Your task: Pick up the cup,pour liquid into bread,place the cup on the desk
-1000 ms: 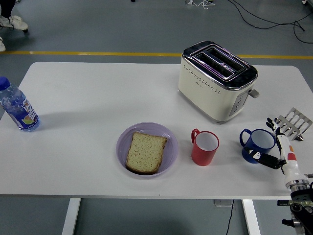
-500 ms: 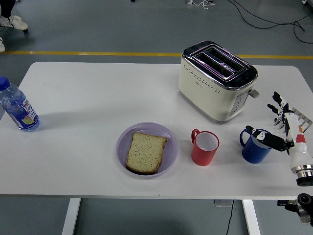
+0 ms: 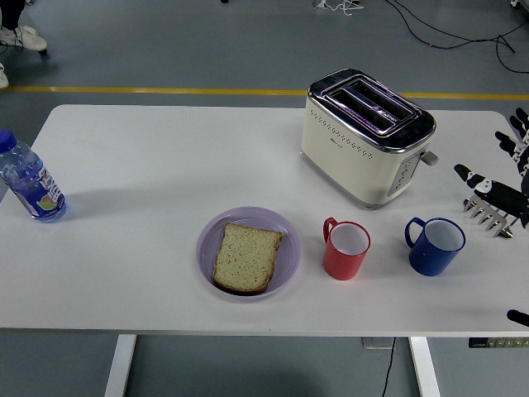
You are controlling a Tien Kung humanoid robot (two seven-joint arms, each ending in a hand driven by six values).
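Hand (image 3: 506, 169) on the right is the only one in frame, at the far right edge, fingers spread, holding nothing. Left arm is out of view, so right did the reach. Two cups: blue cup (image 3: 436, 246) sits left of and nearer the table's (image 3: 149, 165) front edge than the hand; red cup (image 3: 345, 248) is further left, just beside the purple plate (image 3: 207, 248) carrying the bread (image 3: 245, 257). Blue was the closer pick. Both cups stand upright, mouths up, handles pointing left, away from the hand, so a body grasp from the right looked like the clean approach. Toaster (image 3: 368, 136) stands behind the cups, clear of the path. Blue cup already let go, hand drawing away.
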